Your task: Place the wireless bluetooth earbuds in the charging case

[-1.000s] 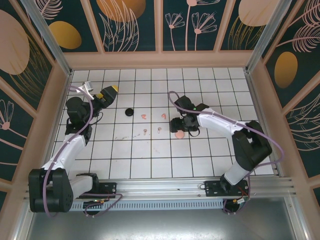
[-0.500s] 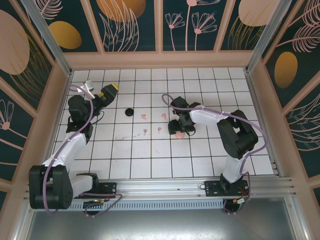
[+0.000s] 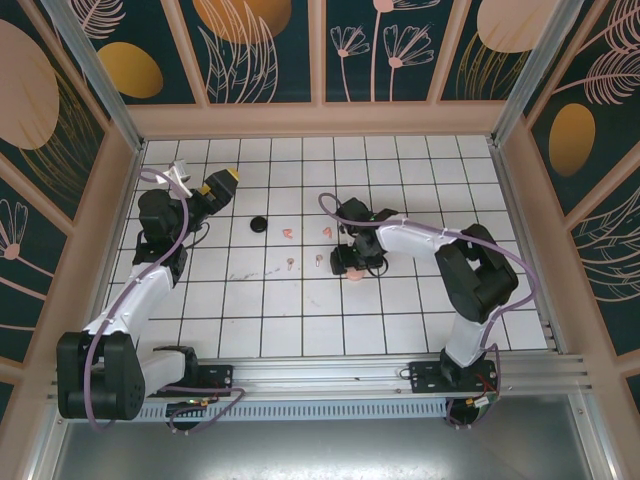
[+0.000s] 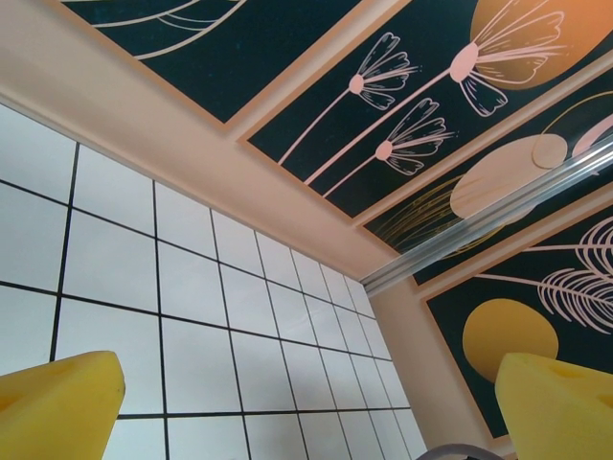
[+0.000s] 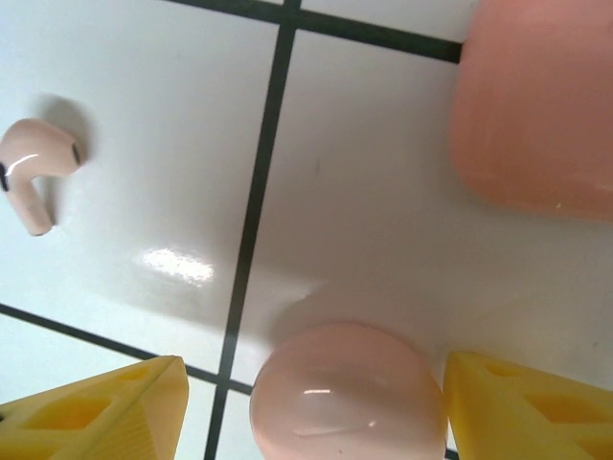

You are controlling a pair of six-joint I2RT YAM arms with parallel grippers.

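Note:
A pink rounded charging case (image 5: 350, 398) lies on the tile between my right gripper's (image 5: 316, 372) yellow fingers (image 5: 96, 407). The jaws stand open around it, with a gap on the left side. From above, the right gripper (image 3: 350, 258) sits low over that case (image 3: 357, 271) at mid table. A second pink rounded shape (image 5: 536, 105) lies just beyond it. One pale pink earbud (image 5: 36, 171) lies to the left. Two coral earbuds (image 3: 288, 233) and two pale ones (image 3: 291, 264) lie left of the case. My left gripper (image 3: 217, 185) is raised at the far left, open and empty.
A small black round object (image 3: 258, 224) lies between the left gripper and the earbuds. Patterned walls (image 3: 320, 60) enclose the white gridded table (image 3: 300, 320) on three sides. The left wrist view looks at the far wall corner (image 4: 383, 278) past its own yellow fingers (image 4: 57, 407).
My right gripper has slid left and lower onto the pink case, its elbow folding in, and its jaws have narrowed slightly. The left arm has stayed put.

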